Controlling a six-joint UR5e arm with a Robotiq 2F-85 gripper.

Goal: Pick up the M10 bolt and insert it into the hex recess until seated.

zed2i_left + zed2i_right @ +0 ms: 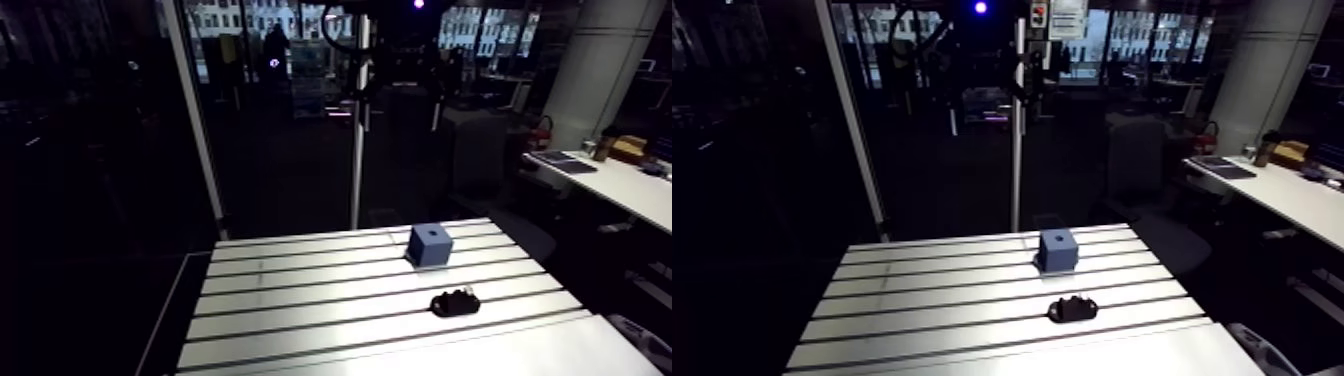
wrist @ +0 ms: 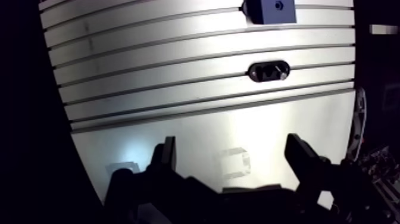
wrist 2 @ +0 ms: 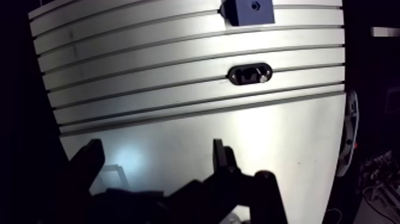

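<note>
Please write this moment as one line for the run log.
phase: before pick | gripper: open, empty, over table | black holder: ahead, untouched | blue block: beyond holder

Table [image 1: 300,300]: slotted alu, smooth, soft sheen. Blue block [image 1: 430,247]: matt, plastic-looking. Black holder [image 1: 455,302]: slightly glossy.

The slotted silver aluminium table [image 2: 178,77] is lit, with glare on its smooth plate; around the table all is dim; its slots look bowed.
</note>
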